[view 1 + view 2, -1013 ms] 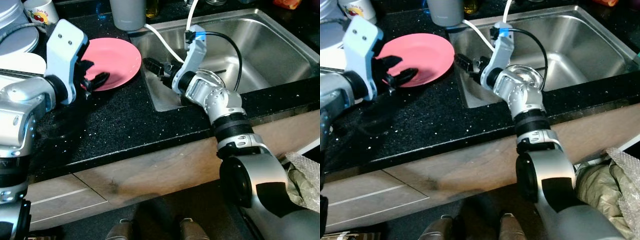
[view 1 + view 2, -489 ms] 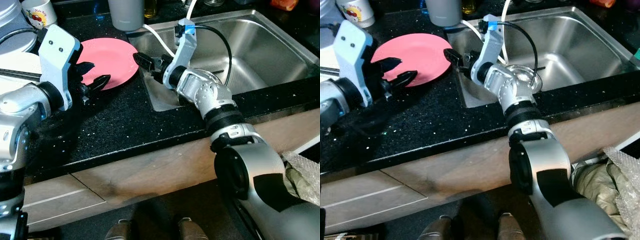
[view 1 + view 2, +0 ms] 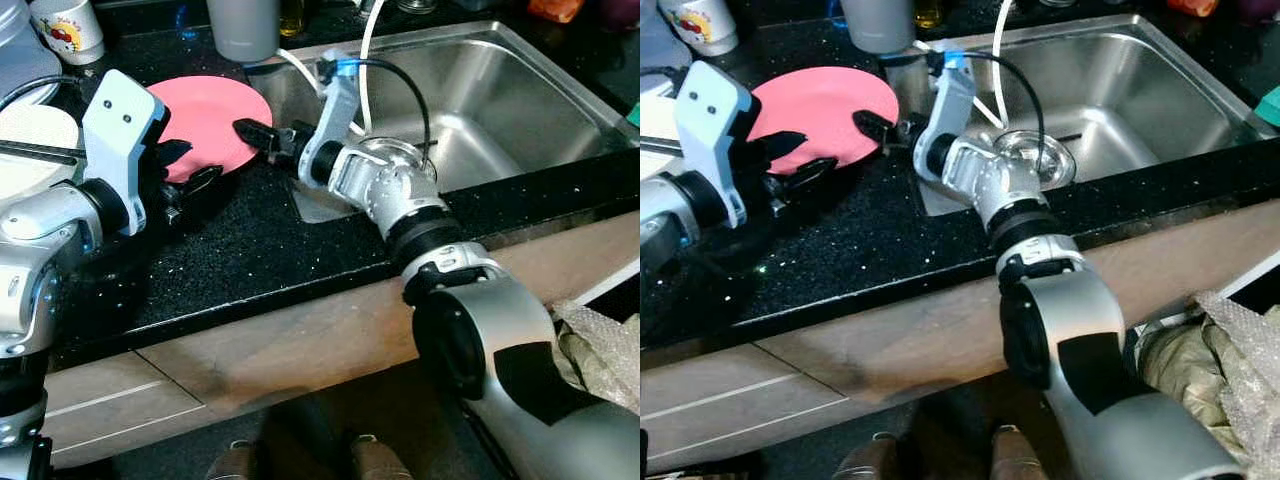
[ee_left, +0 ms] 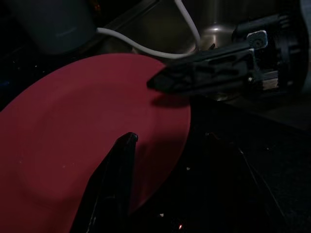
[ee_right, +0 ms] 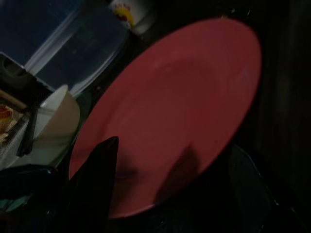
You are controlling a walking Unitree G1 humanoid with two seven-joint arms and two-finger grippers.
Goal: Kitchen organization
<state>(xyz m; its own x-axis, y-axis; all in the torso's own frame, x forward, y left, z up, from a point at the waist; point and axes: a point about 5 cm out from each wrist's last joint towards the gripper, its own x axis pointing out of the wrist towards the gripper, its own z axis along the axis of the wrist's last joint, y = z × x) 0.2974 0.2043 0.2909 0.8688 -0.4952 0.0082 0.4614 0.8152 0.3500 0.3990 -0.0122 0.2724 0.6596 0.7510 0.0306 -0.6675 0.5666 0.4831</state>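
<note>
Black speckled stone counter [image 3: 250, 240] over a pale wood front, steel sink [image 3: 520, 90] set in to the right. Since a second ago the right gripper [image 3: 262, 135] has swung out of the sink area and across the rim; its black fingers now reach the near-right edge of the pink plate [image 3: 205, 105], wide apart and empty. The left gripper [image 3: 190, 170] has held its station at the plate's near-left edge, fingers spread, one over the rim, holding nothing. Judgement: both arms are closing on the plate from opposite sides, so a two-handed lift or a handover is the step in hand; no grasp made yet. The plate lies flat on the counter just left of the sink; round, matte, shallow, thin rim, likely plastic or glazed, and hard to pinch while flat. Behind it a grey cup [image 3: 240, 25]; a white cable [image 3: 365, 50] trails into the sink. Far left, a white dish [image 3: 35, 135] and a printed mug [image 3: 65, 25].
</note>
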